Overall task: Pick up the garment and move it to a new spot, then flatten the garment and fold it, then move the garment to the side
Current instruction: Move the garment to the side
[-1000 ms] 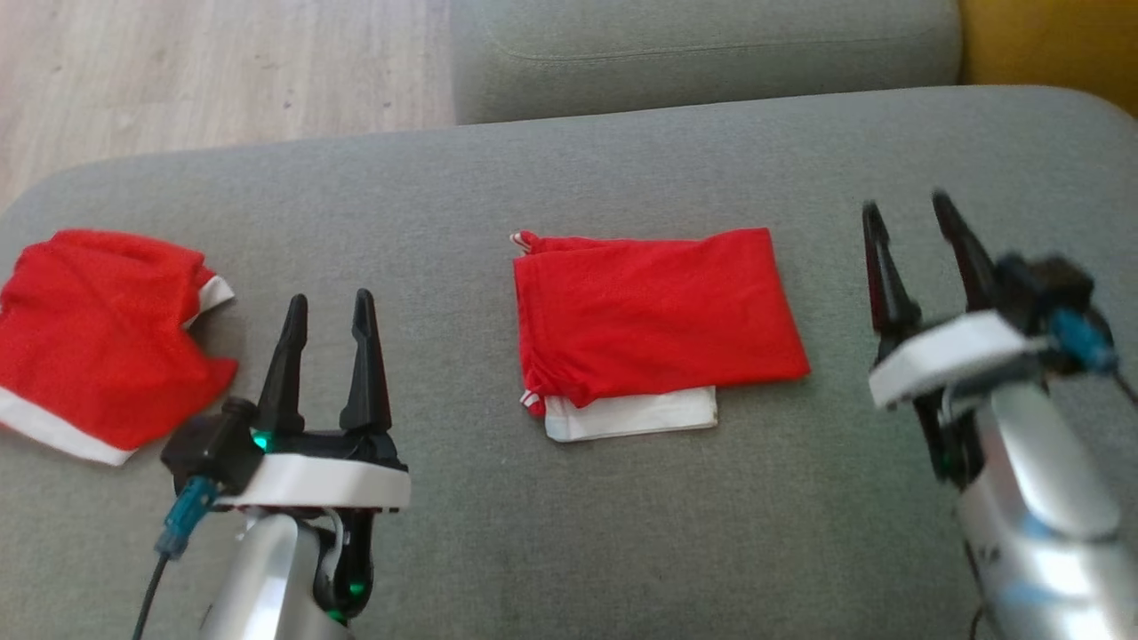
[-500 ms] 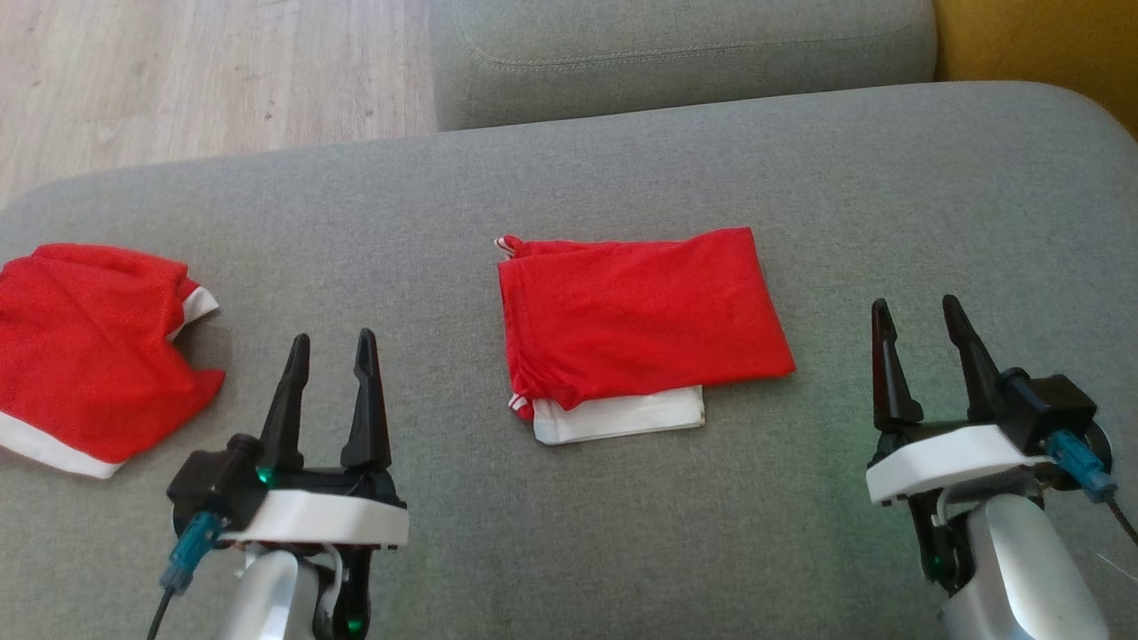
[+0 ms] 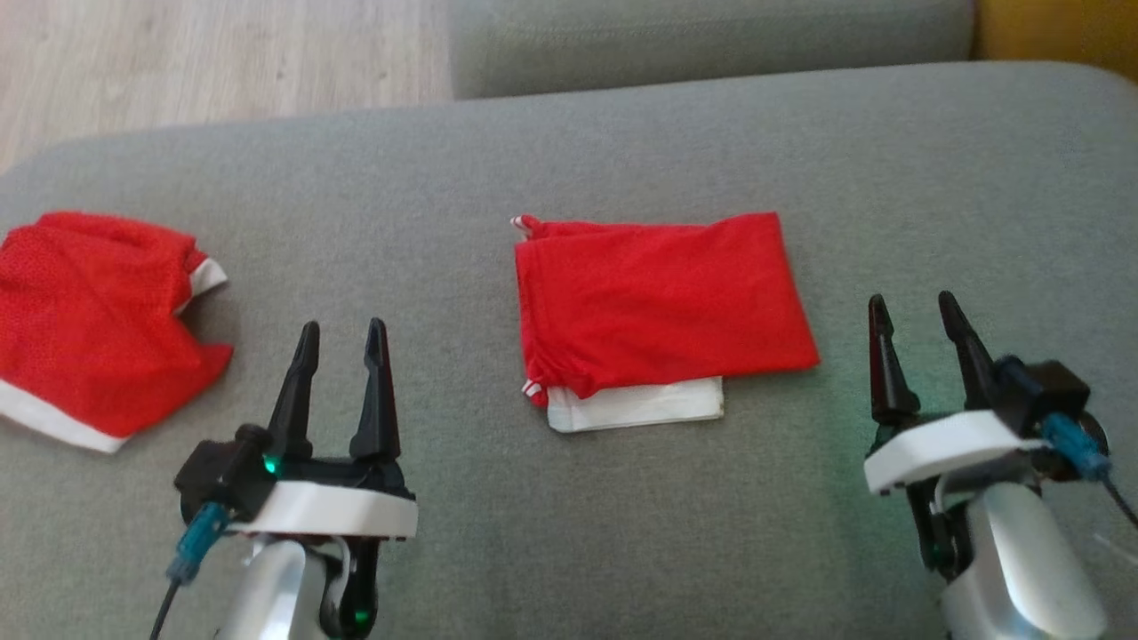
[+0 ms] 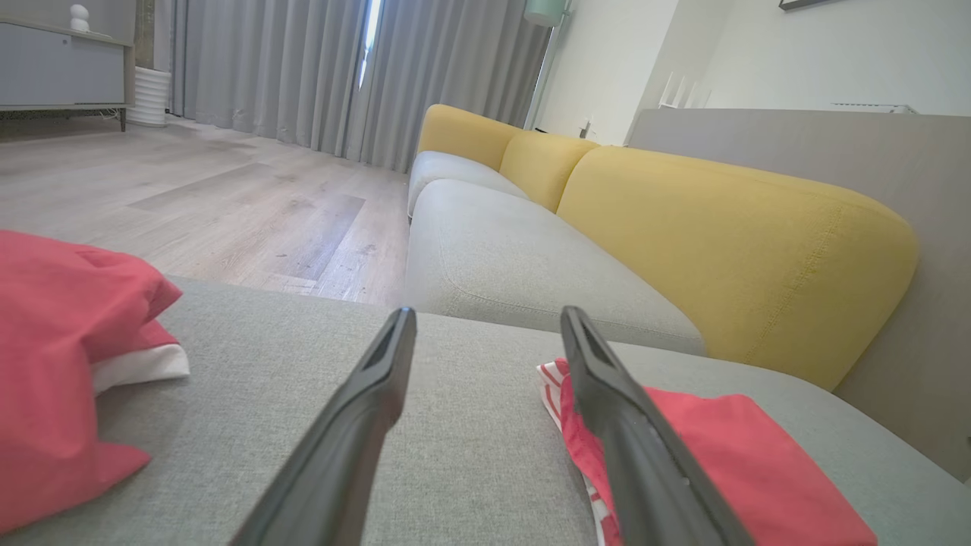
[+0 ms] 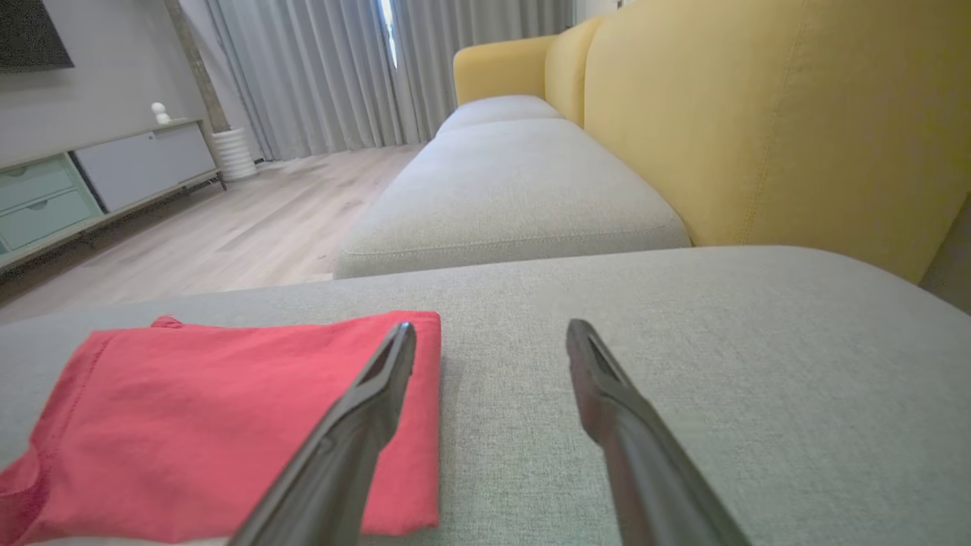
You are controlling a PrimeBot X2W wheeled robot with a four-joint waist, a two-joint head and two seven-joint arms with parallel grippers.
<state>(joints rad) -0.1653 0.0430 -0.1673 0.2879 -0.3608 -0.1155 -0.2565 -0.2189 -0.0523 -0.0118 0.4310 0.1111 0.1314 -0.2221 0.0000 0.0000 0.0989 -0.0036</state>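
Note:
A red garment with a white band [image 3: 662, 316] lies folded into a flat rectangle in the middle of the grey cushion [image 3: 569, 178]; it also lies low right in the left wrist view [image 4: 728, 462] and low left in the right wrist view [image 5: 227, 409]. My left gripper [image 3: 342, 329] stands open near the front, left of the garment, nothing between its fingers. My right gripper [image 3: 911, 302] is open too, just right of the garment's right edge and apart from it.
A second red and white garment [image 3: 89, 324] lies crumpled at the cushion's left end. Another grey seat [image 3: 702, 36] and wooden floor [image 3: 213, 53] lie beyond the far edge. A yellow backrest [image 5: 758, 114] rises on the right.
My right gripper has pulled back from beside the garment's far right corner toward the front. The camera has shifted a little. The folded garment has stayed put.

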